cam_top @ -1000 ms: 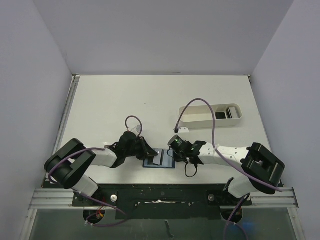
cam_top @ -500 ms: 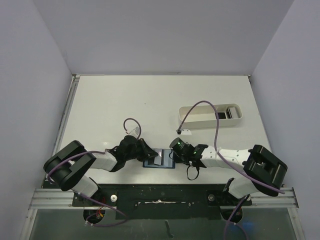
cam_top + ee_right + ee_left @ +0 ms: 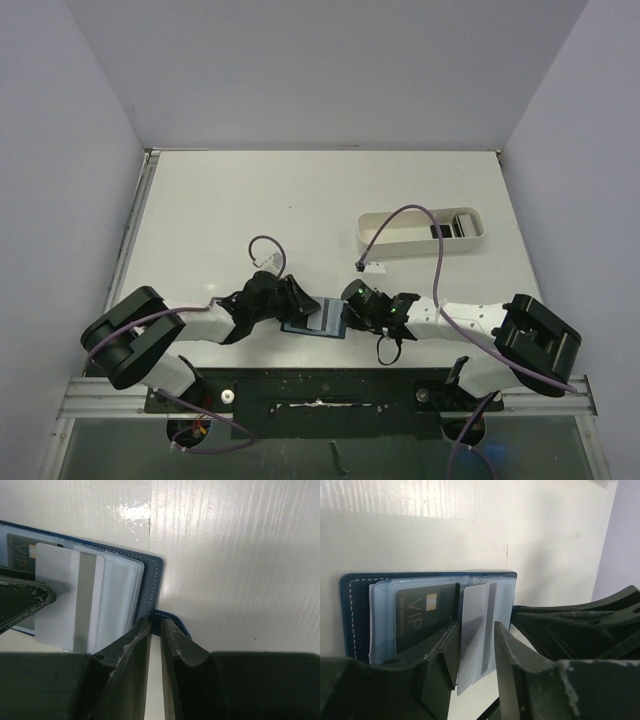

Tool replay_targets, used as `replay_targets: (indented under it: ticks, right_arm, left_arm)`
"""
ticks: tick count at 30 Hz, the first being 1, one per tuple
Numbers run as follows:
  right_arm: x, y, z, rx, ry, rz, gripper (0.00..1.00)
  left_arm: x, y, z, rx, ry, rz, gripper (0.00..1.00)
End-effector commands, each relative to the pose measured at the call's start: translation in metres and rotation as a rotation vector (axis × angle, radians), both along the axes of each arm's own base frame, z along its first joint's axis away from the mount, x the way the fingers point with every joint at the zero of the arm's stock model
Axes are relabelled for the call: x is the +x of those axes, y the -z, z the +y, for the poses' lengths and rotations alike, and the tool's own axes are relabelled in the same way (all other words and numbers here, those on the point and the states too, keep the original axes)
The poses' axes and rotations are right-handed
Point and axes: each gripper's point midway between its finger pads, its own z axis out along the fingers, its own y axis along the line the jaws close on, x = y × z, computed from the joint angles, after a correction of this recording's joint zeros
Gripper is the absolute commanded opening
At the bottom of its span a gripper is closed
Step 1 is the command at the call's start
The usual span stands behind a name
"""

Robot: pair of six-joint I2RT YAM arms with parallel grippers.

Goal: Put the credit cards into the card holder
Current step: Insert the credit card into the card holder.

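The navy card holder (image 3: 297, 328) lies open near the table's front edge. It also shows in the left wrist view (image 3: 355, 610) and the right wrist view (image 3: 149, 587). A black VIP card (image 3: 422, 616) sits in its left sleeve. A credit card showing its pale back with a grey stripe (image 3: 476, 625) (image 3: 65, 595) (image 3: 324, 318) stands tilted over the sleeves between the jaws of my left gripper (image 3: 475, 626) (image 3: 298, 307). Those jaws are apart, and the card leans on one finger. My right gripper (image 3: 155, 621) (image 3: 346, 312) is shut on the holder's snap tab (image 3: 172, 619).
A long white oval tray (image 3: 395, 233) stands at the back right with dark cards (image 3: 452, 227) at its right end. Purple cables arc over both wrists. The black rail of the arm bases runs just in front of the card holder.
Both grippers have drawn slightly closer together over the holder. The holder has turned a little, and the pale card has shifted slightly right.
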Motion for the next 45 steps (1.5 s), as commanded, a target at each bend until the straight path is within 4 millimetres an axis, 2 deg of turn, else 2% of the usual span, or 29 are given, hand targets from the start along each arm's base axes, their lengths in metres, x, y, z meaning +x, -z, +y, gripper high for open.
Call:
replay_targets:
  ticks: [1, 5, 12, 16, 20, 27, 32, 45]
  right_arm:
    - [0.004, -0.014, 0.005, 0.048, 0.014, -0.042, 0.16]
    - [0.004, -0.015, 0.004, 0.039, 0.013, -0.042, 0.17]
    - [0.008, -0.013, 0.01, 0.043, 0.007, -0.047, 0.16]
    - [0.005, -0.007, 0.013, 0.054, 0.0, -0.03, 0.16]
    - [0.006, -0.012, 0.014, 0.067, 0.004, -0.037, 0.16]
    - [0.007, -0.016, 0.014, 0.075, 0.005, -0.049, 0.16]
    - [0.007, -0.022, 0.011, 0.082, 0.011, -0.062, 0.16]
    - [0.008, -0.017, 0.017, 0.097, 0.002, -0.057, 0.16]
  left_arm:
    - [0.001, 0.002, 0.012, 0.109, 0.003, -0.024, 0.36]
    - [-0.002, 0.001, 0.012, 0.141, 0.016, -0.027, 0.42]
    - [-0.007, 0.008, 0.01, 0.166, 0.04, -0.011, 0.44]
    - [-0.008, 0.009, -0.002, 0.21, 0.111, -0.037, 0.44]
    - [-0.004, 0.002, -0.011, 0.19, 0.123, -0.065, 0.43]
    - [0.003, -0.011, 0.005, 0.231, 0.071, -0.079, 0.45]
    - [0.003, -0.023, 0.005, 0.203, 0.064, -0.086, 0.51]
    - [-0.004, -0.002, -0.007, 0.164, 0.104, -0.038, 0.47]
